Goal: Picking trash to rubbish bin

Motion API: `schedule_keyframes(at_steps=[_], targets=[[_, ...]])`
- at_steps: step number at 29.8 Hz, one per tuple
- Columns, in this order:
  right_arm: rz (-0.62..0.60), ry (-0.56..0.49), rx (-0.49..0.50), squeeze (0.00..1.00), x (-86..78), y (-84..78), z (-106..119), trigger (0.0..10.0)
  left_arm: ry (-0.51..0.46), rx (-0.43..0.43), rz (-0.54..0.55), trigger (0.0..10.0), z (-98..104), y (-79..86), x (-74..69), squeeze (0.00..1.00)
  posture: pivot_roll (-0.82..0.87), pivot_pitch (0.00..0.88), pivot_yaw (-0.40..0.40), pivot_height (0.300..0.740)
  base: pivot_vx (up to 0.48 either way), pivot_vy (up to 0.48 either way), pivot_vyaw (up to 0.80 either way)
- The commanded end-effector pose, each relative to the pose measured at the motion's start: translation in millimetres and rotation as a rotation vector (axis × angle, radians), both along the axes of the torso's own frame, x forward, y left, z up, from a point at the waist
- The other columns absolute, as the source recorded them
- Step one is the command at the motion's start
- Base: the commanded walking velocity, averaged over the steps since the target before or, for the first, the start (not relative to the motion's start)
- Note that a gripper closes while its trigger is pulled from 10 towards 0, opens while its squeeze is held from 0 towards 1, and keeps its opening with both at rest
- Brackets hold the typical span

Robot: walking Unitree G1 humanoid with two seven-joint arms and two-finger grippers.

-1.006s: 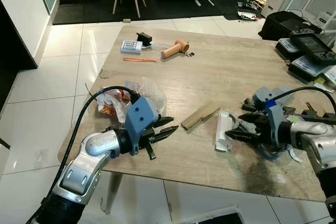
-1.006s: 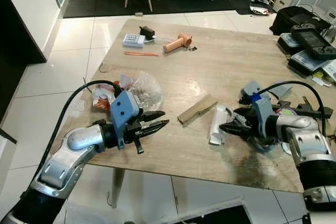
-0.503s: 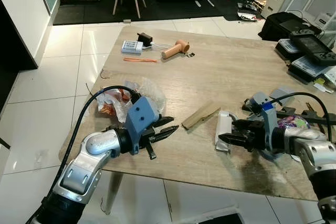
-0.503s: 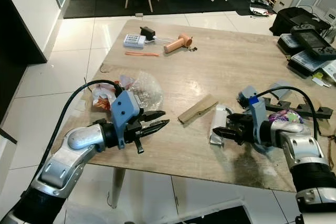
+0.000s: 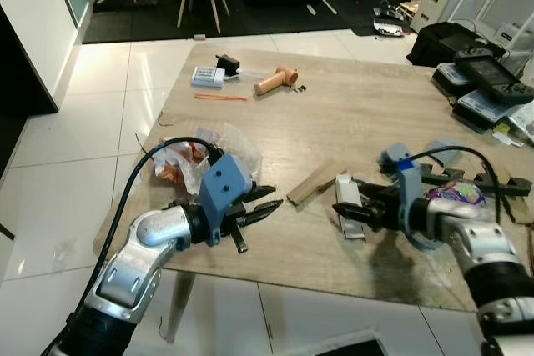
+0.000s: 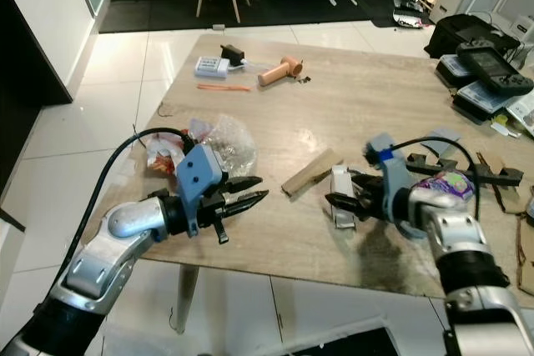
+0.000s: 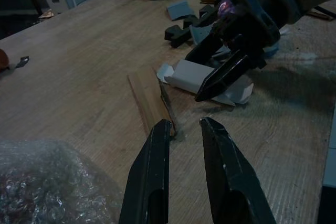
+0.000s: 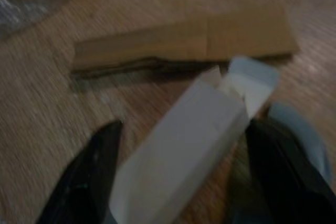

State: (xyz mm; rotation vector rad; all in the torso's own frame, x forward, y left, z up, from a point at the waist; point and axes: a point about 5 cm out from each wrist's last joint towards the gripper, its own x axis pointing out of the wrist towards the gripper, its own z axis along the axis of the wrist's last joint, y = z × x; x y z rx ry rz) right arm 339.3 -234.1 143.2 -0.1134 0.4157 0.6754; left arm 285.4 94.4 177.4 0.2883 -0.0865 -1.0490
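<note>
I've got the right gripper low over the wooden table, fingers spread wide, one on each side of the small white carton. On the right wrist view the carton lies lengthwise between the two black fingers, with a gap showing on both sides, so I'm straddling it, not clamping it. The picture there is blurred, so I can't tell whether either finger brushes the carton's edge. The carton lies flat on the table, its open flap toward the strip of brown cardboard just beyond it.

My left gripper hovers near the table's near-left edge, pointing across toward the cardboard strip. On the left wrist view its fingers stand slightly parted with nothing between them; they grasp nothing. That view also catches the other arm's fingers poised around the white carton, with the cardboard strip lying beside it.

Just behind the left arm sits a crumpled clear plastic bag with a red and white wrapper next to it, both on the table. At the far end lie a tan handle-shaped tool, a thin orange strip and a small white pack. Dark grey moulded parts are scattered near my right arm.
</note>
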Motion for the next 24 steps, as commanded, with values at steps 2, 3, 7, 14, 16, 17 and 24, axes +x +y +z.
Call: schedule_keyframes(at_steps=[2,3,7,14,16,17,24], targets=[[-0.016,0.091,-0.027,0.00,-6.5,-0.3,-21,10.0,0.003,0.020,-0.014,10.0,-3,-1.6,-0.7,0.00,-0.09,0.145,-0.005,0.740,0.000,0.000,0.00],[-0.012,0.091,-0.029,0.00,-5.8,1.3,-21,10.0,0.004,0.021,-0.014,10.0,-3,-1.6,-0.8,0.00,-0.09,0.146,-0.007,0.740,0.000,0.000,0.00],[-0.002,0.100,-0.069,0.00,-4.1,3.8,-25,10.0,0.004,0.022,-0.014,10.0,-3,-1.5,-1.1,0.00,-0.09,0.146,-0.009,0.740,0.000,0.000,0.00],[-0.012,0.123,-0.122,0.00,-2.1,4.4,-29,10.0,0.004,0.022,-0.012,10.0,-4,-1.3,-1.4,0.00,-0.09,0.145,-0.013,0.740,0.000,0.000,0.00],[-0.030,0.138,-0.160,0.00,-1.7,1.7,-32,2.1,0.003,0.022,-0.012,10.0,-3,-1.6,-1.1,0.00,-0.09,0.143,-0.014,0.740,0.000,0.000,0.00],[-0.030,0.138,-0.160,0.00,-1.7,1.7,-32,2.1,0.003,0.022,-0.012,10.0,-3,-1.6,-1.1,0.00,-0.09,0.143,-0.014,0.740,0.000,0.000,0.00],[-0.038,0.152,-0.165,0.00,-1.8,1.1,-35,0.0,0.002,0.024,-0.016,10.0,-3,-2.0,-0.8,0.00,-0.09,0.141,-0.011,0.740,0.000,0.000,0.00]])
